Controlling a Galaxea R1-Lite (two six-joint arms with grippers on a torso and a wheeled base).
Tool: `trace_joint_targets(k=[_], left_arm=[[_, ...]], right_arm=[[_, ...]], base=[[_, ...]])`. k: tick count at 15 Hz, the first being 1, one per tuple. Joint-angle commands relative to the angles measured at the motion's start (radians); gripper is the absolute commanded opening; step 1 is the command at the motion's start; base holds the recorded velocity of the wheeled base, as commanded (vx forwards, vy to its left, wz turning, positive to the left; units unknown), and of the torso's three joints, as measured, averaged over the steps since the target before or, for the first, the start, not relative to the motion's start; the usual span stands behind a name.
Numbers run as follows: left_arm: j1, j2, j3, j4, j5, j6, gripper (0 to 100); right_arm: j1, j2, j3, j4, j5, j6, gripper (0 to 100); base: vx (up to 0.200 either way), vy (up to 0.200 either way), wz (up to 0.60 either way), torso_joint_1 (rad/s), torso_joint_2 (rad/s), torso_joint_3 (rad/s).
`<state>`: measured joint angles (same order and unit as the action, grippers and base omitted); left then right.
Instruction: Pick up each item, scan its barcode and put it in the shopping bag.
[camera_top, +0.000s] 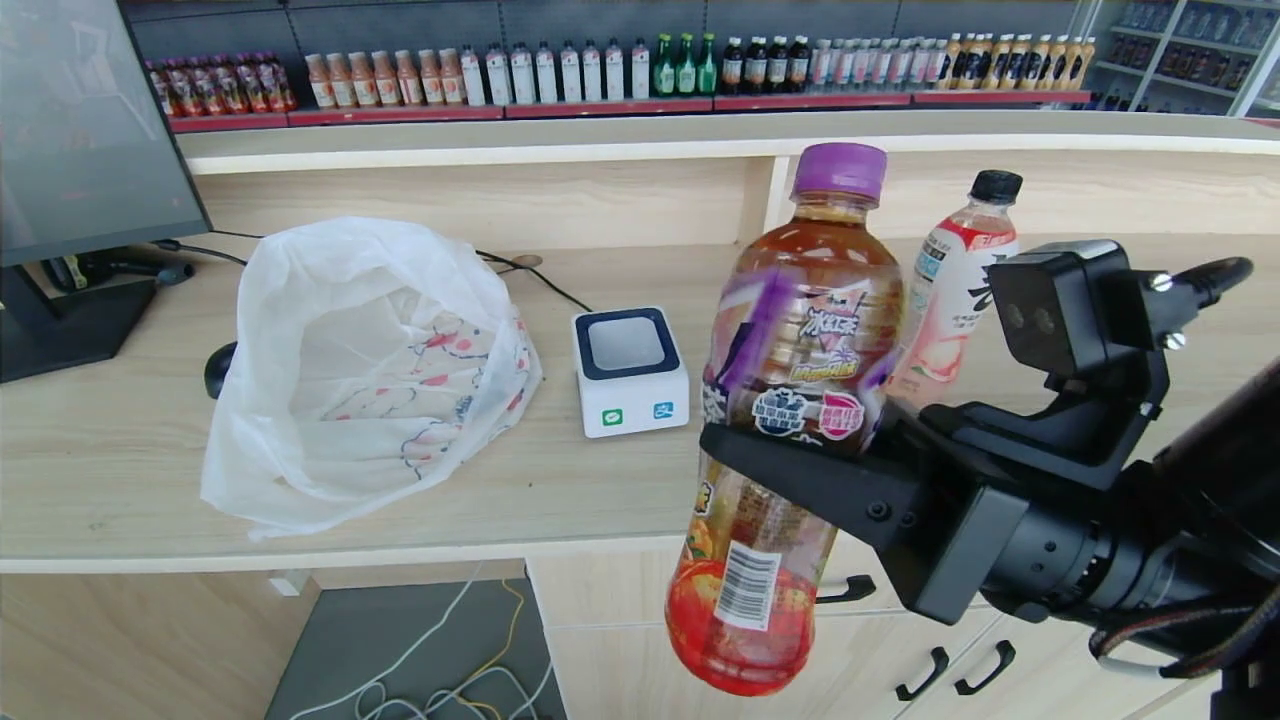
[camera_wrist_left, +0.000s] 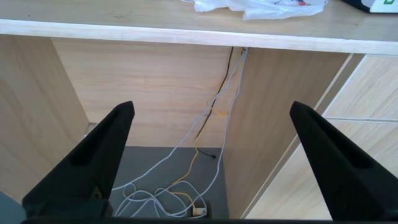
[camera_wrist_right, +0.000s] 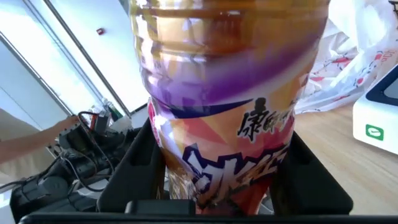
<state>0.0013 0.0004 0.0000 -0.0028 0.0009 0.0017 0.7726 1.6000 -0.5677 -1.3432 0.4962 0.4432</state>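
My right fingers (camera_top: 785, 468) were clamped around the middle of one purple-capped bottle (camera_top: 800, 300), one finger on each side of its label. The bottle stood nearly upright in the air on my right side, out in front of the surface's (camera_top: 120, 450) near edge. Its barcode (camera_top: 748, 585) sat low on the side turned toward my head. My left fingers (camera_wrist_left: 102, 152) were spread wide apart and held nothing. They hung about level with the surface, out past its near edge, above a tangle of cables (camera_wrist_left: 186, 180) on the floor.

I counted two bottles close by. The second one, with a black cap (camera_top: 955, 290), stood upright on the surface behind the one I held, partly hidden by it. There was one white scanner box (camera_top: 630, 370) on the surface, its dark-framed window facing up. Just beside it on my left lay one shopping bag (camera_top: 370, 370), white and crumpled, with its mouth open. A small dark object (camera_top: 218, 368) peeked out at the bag's far left edge. Farther left stood a monitor (camera_top: 80, 130), with a dark handheld device (camera_top: 120, 268) on a cable under it. Behind the surface, a long shelf (camera_top: 600, 108) carried a row of many bottles. Below the surface on my right were cupboard fronts with black handles (camera_top: 960, 675).
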Motion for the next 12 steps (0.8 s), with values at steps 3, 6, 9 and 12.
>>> trace_joint_targets(k=[3, 6, 9, 12], left_arm=[[0.000, 0.000, 0.000, 0.000, 0.001, 0.000, 100], [0.000, 0.000, 0.000, 0.000, 0.001, 0.000, 100], [0.000, 0.000, 0.000, 0.000, 0.001, 0.000, 100], [0.000, 0.000, 0.000, 0.000, 0.001, 0.000, 100]], right_arm=[[0.001, 0.080, -0.098, -0.001, 0.058, 0.063, 0], [0.001, 0.081, -0.107, -0.001, 0.116, 0.084, 0], [0.001, 0.092, -0.110, -0.001, 0.139, 0.109, 0], [-0.001, 0.092, -0.110, -0.001, 0.139, 0.121, 0]], base=[[0.000, 0.000, 0.00, 0.000, 0.00, 0.000], [0.000, 0.000, 0.00, 0.000, 0.00, 0.000], [0.000, 0.000, 0.00, 0.000, 0.00, 0.000], [0.000, 0.000, 0.00, 0.000, 0.00, 0.000]])
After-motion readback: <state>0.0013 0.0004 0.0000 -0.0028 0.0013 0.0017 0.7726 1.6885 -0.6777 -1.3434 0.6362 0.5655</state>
